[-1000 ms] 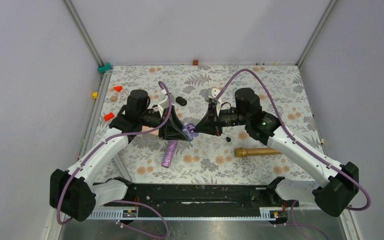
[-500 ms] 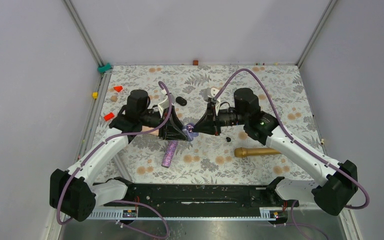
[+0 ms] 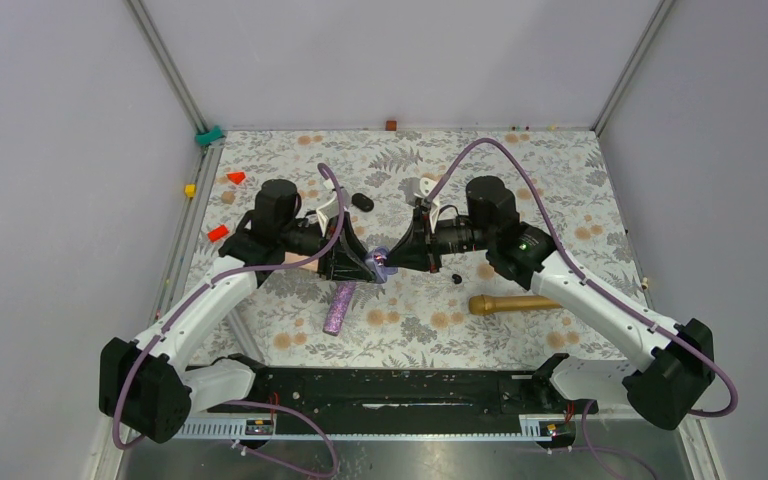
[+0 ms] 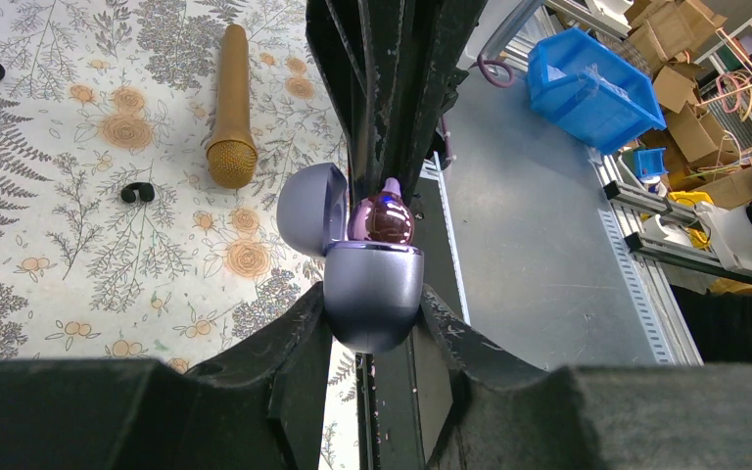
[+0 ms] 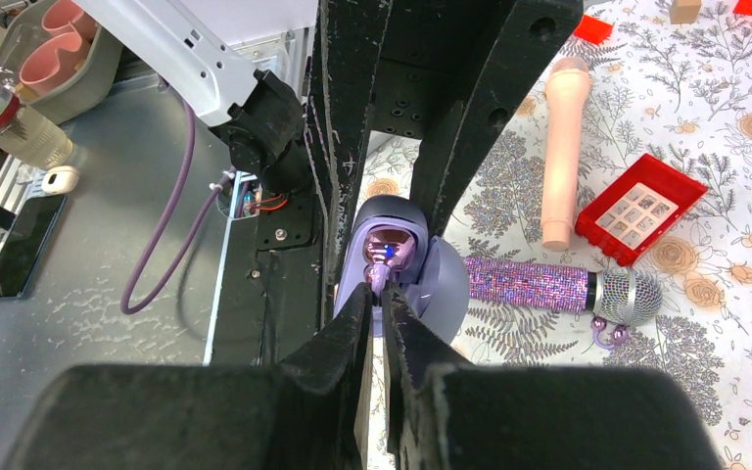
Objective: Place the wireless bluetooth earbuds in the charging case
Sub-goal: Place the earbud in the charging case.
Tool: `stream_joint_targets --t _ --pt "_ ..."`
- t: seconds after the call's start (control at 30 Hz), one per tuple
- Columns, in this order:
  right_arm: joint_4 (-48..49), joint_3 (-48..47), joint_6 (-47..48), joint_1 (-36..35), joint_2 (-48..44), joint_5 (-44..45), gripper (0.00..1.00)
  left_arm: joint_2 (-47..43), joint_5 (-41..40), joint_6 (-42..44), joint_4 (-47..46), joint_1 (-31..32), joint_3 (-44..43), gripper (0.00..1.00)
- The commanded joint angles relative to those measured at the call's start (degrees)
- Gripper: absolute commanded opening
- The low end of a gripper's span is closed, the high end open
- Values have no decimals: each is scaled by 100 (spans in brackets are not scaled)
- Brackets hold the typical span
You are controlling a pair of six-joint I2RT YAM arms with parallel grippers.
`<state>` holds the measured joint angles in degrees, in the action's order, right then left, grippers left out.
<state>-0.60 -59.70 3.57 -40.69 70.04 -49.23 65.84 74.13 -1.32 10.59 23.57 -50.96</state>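
Above floral cloth point(image 3: 560, 180), right claw point(image 5: 376, 294) edged its earbud point(image 5: 388, 250) toward case point(image 4: 372, 294)

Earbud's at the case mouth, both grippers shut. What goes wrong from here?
1. The right gripper pinches only the thin stem of the glossy pink-purple earbud; it might twist and seat crooked.
2. The left gripper holds the rounded lavender charging case by its smooth base; a push could slip it.
3. The open lid stands beside the right gripper and may get knocked.

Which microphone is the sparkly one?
The purple microphone: its handle glitters all over. The gold microphone and the peach microphone have plain, smooth handles.
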Motion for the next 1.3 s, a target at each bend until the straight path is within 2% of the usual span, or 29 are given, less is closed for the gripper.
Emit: stream_joint_targets --t 0.0,0.6,0.83,0.93,1.07,1.13,1.2,1.23,1.27 --pt "-95 -90 152 -71 22 -227 8 -119 122 97 -251 12 16 0" --pt "10 -103 -36 -81 130 82 23 -185 277 255 -254 24 62 0" --pt "-149 -235 -33 -86 74 -47 36 -200 305 248 -251 24 47 0" --pt "-455 -456 17 -76 -94 -219 45 -257 300 259 -235 9 -10 0" --pt "-914 -795 107 30 -451 -647 60 -340 245 648 255 -108 -195 0" --pt "-939 -864 28 205 -640 -800 73 -366 218 748 392 -226 -268 0" --pt "-811 -845 -101 436 -805 -822 92 -420 251 743 408 -412 -310 0" --pt "-677 -792 -216 571 -893 -760 99 -449 257 762 437 -522 -337 0" --pt "-501 -702 -305 684 -942 -634 99 -476 242 827 518 -640 -371 0"
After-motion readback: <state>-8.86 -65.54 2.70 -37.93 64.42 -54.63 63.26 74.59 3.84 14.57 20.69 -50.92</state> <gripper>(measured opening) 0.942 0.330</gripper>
